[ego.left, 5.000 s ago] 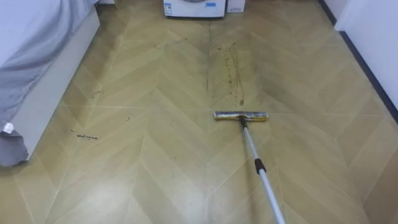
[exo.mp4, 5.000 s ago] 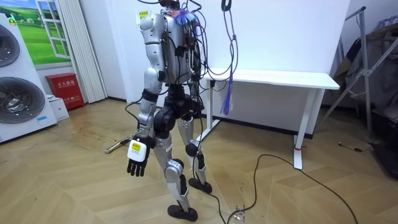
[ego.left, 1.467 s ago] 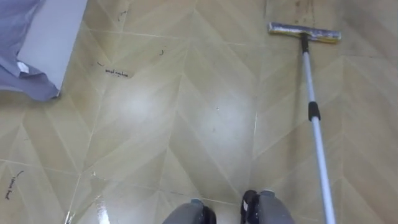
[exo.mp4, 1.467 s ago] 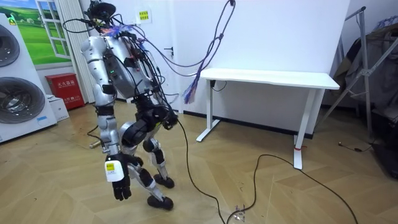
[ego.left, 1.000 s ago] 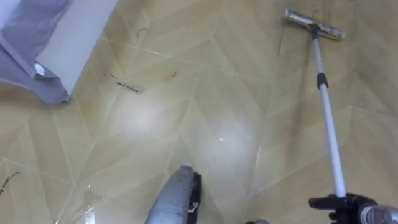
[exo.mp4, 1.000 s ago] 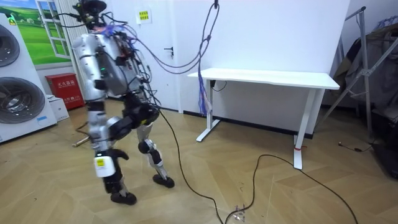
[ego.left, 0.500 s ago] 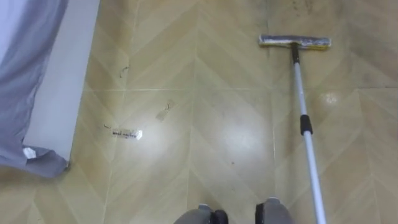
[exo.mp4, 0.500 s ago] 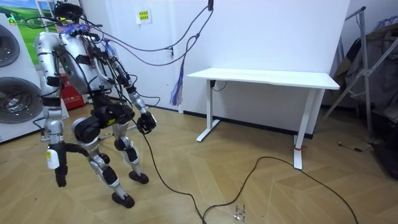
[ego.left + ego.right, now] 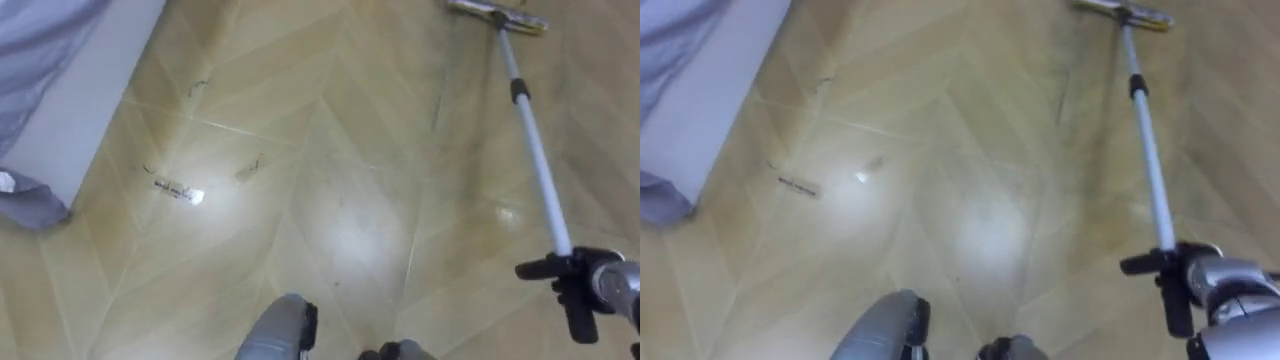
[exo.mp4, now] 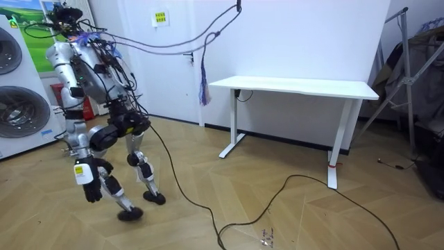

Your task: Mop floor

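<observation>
Left eye view: the mop's head rests on the wooden floor (image 9: 330, 150), far right, its pole slanting up near to the right hand (image 9: 590, 285). We cannot tell whether that hand grips it. A bed (image 9: 90, 100) stands at left.

Room view: we see the robot bent forward by the washing machines (image 10: 21, 90), its left hand (image 10: 88, 186) hanging slack-fingered and empty.

- The floor (image 9: 330, 150): tan-yellow wood laid in a chevron pattern, with pale glare patches mid-frame.
- The mop (image 9: 535, 150): silver-white pole with a black collar, and a dull yellow-grey head at the top right.
- The bed (image 9: 90, 100), upper left: white frame under a grey sheet (image 9: 40, 30).
- The right robot hand (image 9: 580, 290), lower right: black fingers, silver-grey wrist.
- The table (image 10: 298, 87): all white.
- The washing machines (image 10: 21, 107): white, with dark round doors.
</observation>
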Robot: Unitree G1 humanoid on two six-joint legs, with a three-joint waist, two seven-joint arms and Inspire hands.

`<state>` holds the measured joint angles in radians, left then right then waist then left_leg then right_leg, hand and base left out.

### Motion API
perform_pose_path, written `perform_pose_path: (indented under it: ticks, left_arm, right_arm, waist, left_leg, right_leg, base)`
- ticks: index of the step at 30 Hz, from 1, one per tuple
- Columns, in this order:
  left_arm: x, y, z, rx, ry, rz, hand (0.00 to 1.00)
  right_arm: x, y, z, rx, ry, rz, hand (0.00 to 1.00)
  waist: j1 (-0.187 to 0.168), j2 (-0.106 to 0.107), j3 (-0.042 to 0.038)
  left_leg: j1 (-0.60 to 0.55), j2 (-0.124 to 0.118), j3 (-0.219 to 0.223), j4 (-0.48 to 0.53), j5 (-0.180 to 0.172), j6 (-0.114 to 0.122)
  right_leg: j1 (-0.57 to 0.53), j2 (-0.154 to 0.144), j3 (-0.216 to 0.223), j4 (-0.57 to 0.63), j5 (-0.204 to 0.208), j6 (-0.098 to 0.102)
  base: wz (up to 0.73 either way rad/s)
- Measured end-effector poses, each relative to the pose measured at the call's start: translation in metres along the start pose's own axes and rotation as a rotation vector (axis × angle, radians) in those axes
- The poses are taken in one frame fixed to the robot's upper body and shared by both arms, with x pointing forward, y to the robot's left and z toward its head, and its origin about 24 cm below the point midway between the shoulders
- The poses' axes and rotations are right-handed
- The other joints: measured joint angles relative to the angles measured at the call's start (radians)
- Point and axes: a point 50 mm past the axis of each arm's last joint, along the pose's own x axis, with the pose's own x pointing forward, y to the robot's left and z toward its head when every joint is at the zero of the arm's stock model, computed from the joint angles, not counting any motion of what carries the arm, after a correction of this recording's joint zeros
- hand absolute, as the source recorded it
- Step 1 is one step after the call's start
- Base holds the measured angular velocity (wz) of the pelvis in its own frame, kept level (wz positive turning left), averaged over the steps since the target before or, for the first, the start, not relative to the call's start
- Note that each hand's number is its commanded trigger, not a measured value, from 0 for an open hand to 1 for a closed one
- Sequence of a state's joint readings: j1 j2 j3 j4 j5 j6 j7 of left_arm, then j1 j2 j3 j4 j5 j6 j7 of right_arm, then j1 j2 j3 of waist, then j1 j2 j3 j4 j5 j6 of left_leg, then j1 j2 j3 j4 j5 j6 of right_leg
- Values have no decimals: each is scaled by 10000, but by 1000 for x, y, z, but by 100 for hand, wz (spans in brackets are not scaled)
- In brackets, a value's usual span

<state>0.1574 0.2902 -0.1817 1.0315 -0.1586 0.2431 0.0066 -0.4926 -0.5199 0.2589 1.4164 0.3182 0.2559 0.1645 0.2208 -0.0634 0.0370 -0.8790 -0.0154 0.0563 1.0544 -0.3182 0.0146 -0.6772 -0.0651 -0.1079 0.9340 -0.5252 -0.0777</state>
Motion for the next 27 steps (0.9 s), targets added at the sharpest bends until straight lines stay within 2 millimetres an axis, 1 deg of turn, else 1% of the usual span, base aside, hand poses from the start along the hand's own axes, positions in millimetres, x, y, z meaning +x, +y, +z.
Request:
perform_pose_path:
  ticks: [1,2,3,4,5,6,7,8,9,10,11,12,13,14,15,16,17,18,19,20,21,22,23,24,25,26,27]
  left_arm:
    - [0,-1,3,74,-108,-180,0]
    - [0,-2,5,144,-187,-383,0]
    - [0,-4,6,180,-197,-462,0]
    - [1,-8,8,337,-224,-619,0]
    - [2,-13,9,322,-197,-687,0]
    - [2,-19,11,364,-164,-821,0]
    - [3,-23,12,341,-166,-905,0]
    - [3,-28,16,310,-274,-1024,0]
    - [2,-30,24,316,-534,-1050,0]
    - [2,-30,28,298,-711,-1021,0]
    - [2,-29,36,178,-993,-899,0]
    - [2,-30,38,88,-1080,-846,0]
    - [2,-34,42,-17,-1194,-786,0]
    - [1,-37,43,-67,-1280,-783,0]
    - [1,-40,43,-92,-1279,-776,0]
    - [1,-45,42,-192,-1245,-800,0]
    - [1,-49,41,-239,-1191,-786,0]
    - [1,-49,35,-306,-1051,-693,0]
    - [1,-48,32,-330,-958,-587,0]
    - [1,-49,27,-387,-745,-512,0]
    - [2,-47,27,-456,-682,-461,0]
    - [2,-45,27,-470,-683,-442,0]
    - [2,-43,26,-659,-664,-439,0]
    - [2,-42,26,-765,-628,-438,0]
    - [2,-37,25,-992,-505,-375,0]
    - [2,-31,24,-1246,-481,-296,0]
    - [2,-26,23,-1326,-455,-219,0]
  right_arm:
    - [3,0,-20,373,408,49,100]
    - [5,2,-43,719,861,127,100]
    - [5,3,-57,884,1113,155,100]
    - [5,6,-83,1081,1742,205,100]
    - [4,10,-107,1136,2402,217,100]
    - [2,13,-127,923,2931,234,100]
    - [1,14,-136,788,3156,237,100]
    - [-2,16,-149,531,3490,213,100]
    - [-3,20,-160,253,3671,223,100]
    - [-4,24,-167,124,3770,241,100]
    - [-6,32,-178,0,3959,249,100]
    - [-7,36,-183,-41,4071,266,100]
    - [-8,44,-191,-81,4205,276,100]
    - [-8,51,-192,-159,4137,300,100]
    - [-7,54,-190,-241,4014,301,100]
    - [-4,59,-184,-425,3704,306,100]
    - [-3,62,-181,-643,3571,323,100]
    - [-3,64,-179,-891,3497,317,100]
    - [-3,65,-178,-1063,3456,329,100]
    - [-3,65,-179,-1224,3532,276,100]
    - [-3,65,-179,-1181,3590,274,100]
    - [-1,66,-173,-1166,3495,274,100]
    - [0,63,-167,-1079,3502,236,100]
    - [2,62,-160,-1045,3392,213,100]
    - [4,58,-145,-913,3226,211,100]
    - [7,50,-127,-831,2919,157,100]
    - [8,44,-117,-767,2764,65,100]
  waist:
    - [11,68,2]
    - [-19,204,-31]
    - [-29,271,-56]
    - [-74,433,-110]
    - [-70,500,-107]
    - [-56,573,-105]
    - [-72,655,-147]
    - [-257,849,-260]
    - [-579,1005,-296]
    - [-725,1090,-332]
    - [-949,1184,-329]
    - [-1033,1256,-343]
    - [-1077,1430,-332]
    - [-1080,1565,-316]
    - [-1076,1635,-287]
    - [-1078,1704,-253]
    - [-1066,1702,-251]
    - [-1063,1645,-252]
    - [-1089,1597,-219]
    - [-1157,1546,-186]
    - [-1156,1493,-168]
    - [-1114,1468,-166]
    - [-1036,1390,-170]
    - [-1013,1317,-163]
    - [-938,1137,-173]
    - [-765,1020,-169]
    - [-675,909,-139]
  left_leg:
    - [-113,-30,4,-1607,84,-56]
    - [-163,-144,-39,-2558,630,108]
    - [-103,-159,24,-2636,750,221]
    - [124,-78,350,-2628,567,661]
    - [417,-64,672,-2589,288,800]
    - [728,-46,958,-2521,29,911]
    - [848,-45,1053,-2457,-113,944]
    - [983,-75,1085,-2358,-327,992]
    - [1083,-180,1073,-2224,-408,1058]
    - [1116,-222,1073,-2145,-410,1064]
    - [1251,-353,983,-2066,-418,1082]
    - [1304,-364,916,-2026,-439,1118]
    - [1454,-388,572,-2104,-516,1185]
    - [1614,-429,-25,-2362,-636,1056]
    - [1683,-462,-322,-2528,-679,978]
    - [1871,-513,-674,-2961,-704,831]
    - [2064,-534,-802,-3314,-638,714]
    - [2217,-634,-1076,-3450,-597,628]
    - [2297,-699,-1147,-3427,-612,564]
    - [2351,-622,-1168,-3346,-676,392]
    - [2415,-589,-1131,-3273,-669,301]
    - [2422,-557,-1152,-3247,-673,278]
    - [2372,-444,-1196,-3084,-699,167]
    - [2280,-439,-1264,-2954,-681,136]
    - [2061,-436,-1276,-2552,-614,17]
    - [1665,-319,-1234,-1785,-510,-161]
    - [1452,-235,-1179,-1309,-433,-283]
  right_leg:
    - [131,25,150,-266,-31,58]
    - [375,103,409,-522,-120,217]
    - [507,113,581,-600,-188,314]
    - [686,131,812,-636,-275,489]
    - [794,16,962,-386,-210,642]
    - [769,-138,1048,89,-13,992]
    - [750,-223,1033,296,120,1143]
    - [665,-221,1045,665,405,1257]
    - [636,-272,1126,1009,641,1257]
    - [622,-318,1137,1160,758,1289]
    - [551,-351,1277,1562,1093,1313]
    - [452,-295,1379,1782,1378,1319]
    - [253,-159,1473,2060,1986,1337]
    - [-32,-21,1547,2037,1886,1313]
    - [-198,22,1544,1841,1630,1291]
    - [-522,7,1372,1091,1282,1304]
    - [-667,-42,1314,-187,1225,1296]
    - [-538,-55,1344,-1603,1373,1266]
    - [-501,-80,1285,-1944,1806,1177]
    - [-312,-248,813,-1927,1788,925]
    - [-162,-344,347,-1918,1720,768]
    - [-124,-357,200,-1885,1680,697]
    - [-120,-273,10,-1843,1607,567]
    - [-141,-240,-98,-1761,1559,494]
    - [-229,-305,-259,-1529,1380,374]
    - [-298,-329,-344,-1270,1205,248]
    - [-332,-289,-391,-1099,1096,175]
  base:
    - [80]
    - [74]
    - [67]
    - [35]
    - [0]
    - [-34]
    - [-52]
    - [-36]
    - [-20]
    - [0]
    - [0]
    - [-28]
    - [-67]
    - [-84]
    - [-99]
    - [-92]
    - [-91]
    - [-58]
    - [-24]
    - [8]
    - [21]
    - [30]
    - [28]
    - [34]
    - [35]
    - [29]
    - [11]
